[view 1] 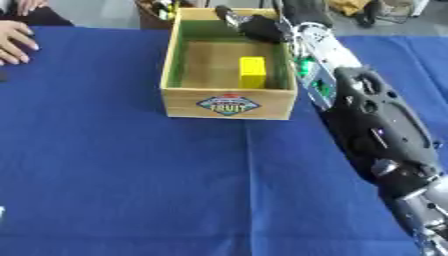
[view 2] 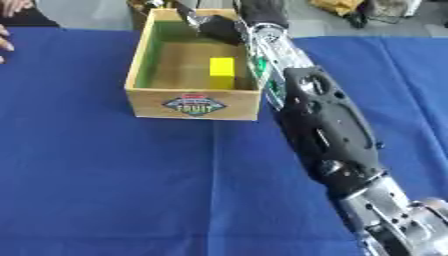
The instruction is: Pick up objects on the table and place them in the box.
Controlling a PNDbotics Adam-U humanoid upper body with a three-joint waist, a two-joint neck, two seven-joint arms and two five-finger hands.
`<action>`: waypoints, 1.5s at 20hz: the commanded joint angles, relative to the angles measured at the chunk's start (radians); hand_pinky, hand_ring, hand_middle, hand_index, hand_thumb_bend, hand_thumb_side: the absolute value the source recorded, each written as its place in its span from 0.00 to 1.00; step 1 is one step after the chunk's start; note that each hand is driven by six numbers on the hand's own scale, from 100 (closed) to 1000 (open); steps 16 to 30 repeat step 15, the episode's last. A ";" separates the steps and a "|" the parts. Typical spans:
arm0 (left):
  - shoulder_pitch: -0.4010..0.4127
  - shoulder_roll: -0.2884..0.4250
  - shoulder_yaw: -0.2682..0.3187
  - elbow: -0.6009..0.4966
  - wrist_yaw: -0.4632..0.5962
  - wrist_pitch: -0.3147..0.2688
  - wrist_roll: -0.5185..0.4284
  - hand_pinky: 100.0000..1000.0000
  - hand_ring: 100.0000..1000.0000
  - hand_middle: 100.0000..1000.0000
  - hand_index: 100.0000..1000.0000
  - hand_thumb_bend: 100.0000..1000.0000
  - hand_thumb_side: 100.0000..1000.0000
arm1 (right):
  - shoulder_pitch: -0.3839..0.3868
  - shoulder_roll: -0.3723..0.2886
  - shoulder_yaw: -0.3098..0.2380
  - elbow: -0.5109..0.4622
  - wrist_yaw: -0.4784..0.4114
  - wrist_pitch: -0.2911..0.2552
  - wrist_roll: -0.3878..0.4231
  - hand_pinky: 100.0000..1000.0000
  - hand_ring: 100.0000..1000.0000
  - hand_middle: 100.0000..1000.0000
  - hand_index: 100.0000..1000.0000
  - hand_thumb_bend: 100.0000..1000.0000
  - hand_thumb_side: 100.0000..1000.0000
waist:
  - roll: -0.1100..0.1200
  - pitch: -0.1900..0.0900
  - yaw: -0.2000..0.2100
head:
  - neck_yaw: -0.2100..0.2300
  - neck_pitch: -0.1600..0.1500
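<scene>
**Right arm reaches over the box, yellow block inside**

The near part of the tabletop (view 1: 131, 190) is covered by a blue cloth. From the near right corner the robot's right arm (view 2: 328, 130) runs diagonally toward the far middle, black casing with silver joints, passing just beside the right wall of the box.

The wooden box (view 1: 229, 102) stands on the cloth in the far half, a diamond-shaped label on its near wall and green on its inner walls. A yellow block (view 1: 253, 72) lies on the box floor, toward the right and near side, close to the near wall.

Farther on, the right hand (view 1: 254, 25) is above the far right corner of the box, over its far rim. It shows as a dark shape, and its fingers cannot be told as wide or narrow, nor whether they hold anything.

At the far left edge a person's hand (view 1: 13, 40) rests on the cloth, well apart from the box.
</scene>
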 commanded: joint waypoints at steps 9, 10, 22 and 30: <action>0.009 0.014 0.008 -0.018 -0.002 0.003 0.008 0.38 0.47 0.51 0.71 0.24 1.00 | 0.027 -0.123 0.021 -0.285 -0.168 -0.047 -0.069 0.61 0.72 0.53 0.73 0.38 1.00 | 0.013 -0.056 -0.033 | 0.044 0.032; 0.010 0.014 0.009 -0.018 -0.002 0.003 0.009 0.38 0.47 0.51 0.71 0.24 1.00 | 0.042 -0.137 0.022 -0.309 -0.183 -0.059 -0.081 0.61 0.73 0.54 0.73 0.38 1.00 | 0.016 -0.060 -0.038 | 0.049 0.036; 0.014 0.016 0.013 -0.018 -0.004 0.002 0.014 0.38 0.47 0.51 0.72 0.24 1.00 | 0.133 -0.189 0.009 -0.416 -0.249 -0.123 -0.145 0.62 0.73 0.55 0.73 0.31 1.00 | 0.026 -0.070 -0.061 | 0.065 0.052; 0.014 0.016 0.013 -0.018 -0.004 0.002 0.014 0.38 0.47 0.51 0.72 0.24 1.00 | 0.133 -0.189 0.009 -0.416 -0.249 -0.123 -0.145 0.62 0.73 0.55 0.73 0.31 1.00 | 0.026 -0.070 -0.061 | 0.065 0.052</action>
